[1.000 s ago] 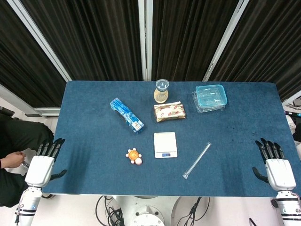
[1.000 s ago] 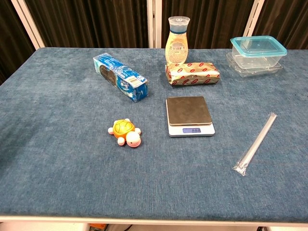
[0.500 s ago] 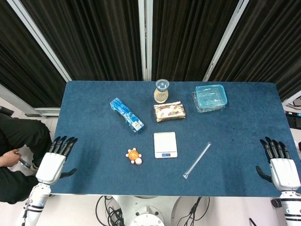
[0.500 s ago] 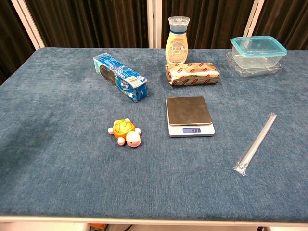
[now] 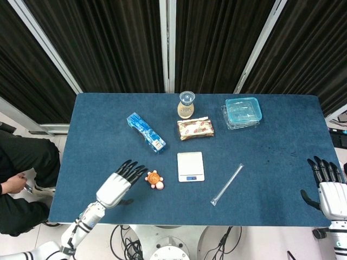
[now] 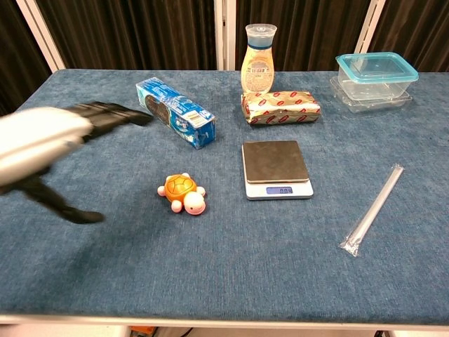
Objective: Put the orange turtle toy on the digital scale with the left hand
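Left hand [image 5: 115, 186] advanced beside orange turtle toy [image 5: 154, 179], fingers spread, empty; labels unreadable.

a blue cookie box [image 6: 175, 112], bottle [image 6: 258, 57], foil packet [image 6: 280, 107], clear containers [image 6: 373, 78] and wrapped straw [image 6: 372, 209] on the table [image 6: 231, 267].

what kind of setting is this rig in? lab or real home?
Likely a lab or data-collection booth: a blue-cloth table against black curtains, with unrelated props laid out apart, such as a digital scale, a turtle toy and a plastic container.
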You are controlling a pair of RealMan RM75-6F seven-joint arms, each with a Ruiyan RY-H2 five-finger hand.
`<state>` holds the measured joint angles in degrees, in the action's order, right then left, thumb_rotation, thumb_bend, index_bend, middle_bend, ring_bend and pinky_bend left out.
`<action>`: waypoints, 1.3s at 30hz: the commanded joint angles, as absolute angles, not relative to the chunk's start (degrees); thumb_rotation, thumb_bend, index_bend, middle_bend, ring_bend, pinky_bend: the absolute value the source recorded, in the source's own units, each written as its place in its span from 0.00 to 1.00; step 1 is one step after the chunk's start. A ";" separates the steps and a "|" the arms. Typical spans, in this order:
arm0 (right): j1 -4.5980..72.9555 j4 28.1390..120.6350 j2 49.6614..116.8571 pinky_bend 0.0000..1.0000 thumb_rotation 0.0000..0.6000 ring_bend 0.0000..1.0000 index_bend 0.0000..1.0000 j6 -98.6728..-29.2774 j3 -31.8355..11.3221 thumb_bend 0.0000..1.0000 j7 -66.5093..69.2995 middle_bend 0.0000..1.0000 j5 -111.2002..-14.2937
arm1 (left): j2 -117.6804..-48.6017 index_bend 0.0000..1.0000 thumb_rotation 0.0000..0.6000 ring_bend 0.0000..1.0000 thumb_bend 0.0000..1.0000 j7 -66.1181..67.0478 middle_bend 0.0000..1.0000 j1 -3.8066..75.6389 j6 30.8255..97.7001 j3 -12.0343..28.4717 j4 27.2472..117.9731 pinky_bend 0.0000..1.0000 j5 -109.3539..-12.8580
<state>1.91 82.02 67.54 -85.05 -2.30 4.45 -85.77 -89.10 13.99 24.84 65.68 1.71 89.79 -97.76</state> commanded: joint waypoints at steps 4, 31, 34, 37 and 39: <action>1.54 81.45 67.44 0.00 1.00 0.00 0.00 -85.31 -2.22 0.21 4.96 0.00 -85.68 | -95.87 0.04 1.00 0.00 0.13 13.50 0.08 29.61 60.73 4.02 84.34 0.00 -94.89; 1.31 79.91 67.13 0.00 1.00 0.00 0.00 -84.45 -2.28 0.21 6.85 0.00 -85.27 | -103.56 0.31 1.00 0.30 0.31 13.85 0.35 34.77 57.53 3.90 74.25 0.40 -88.49; 1.25 79.95 67.01 0.00 1.00 0.00 0.00 -84.38 -2.32 0.21 6.89 0.00 -85.10 | -104.06 0.37 1.00 0.38 0.31 13.95 0.40 34.92 58.13 3.86 73.59 0.47 -88.40; 1.25 79.91 67.00 0.00 1.00 0.00 0.00 -84.23 -2.30 0.21 6.95 0.00 -85.04 | -104.76 0.43 1.00 0.45 0.31 13.85 0.47 34.92 58.86 3.76 72.49 0.53 -88.31; 1.25 79.81 67.02 0.00 1.00 0.00 0.00 -84.12 -2.24 0.21 7.07 0.00 -85.05 | -105.00 0.47 1.00 0.47 0.31 13.54 0.50 34.96 59.15 3.61 72.13 0.55 -88.27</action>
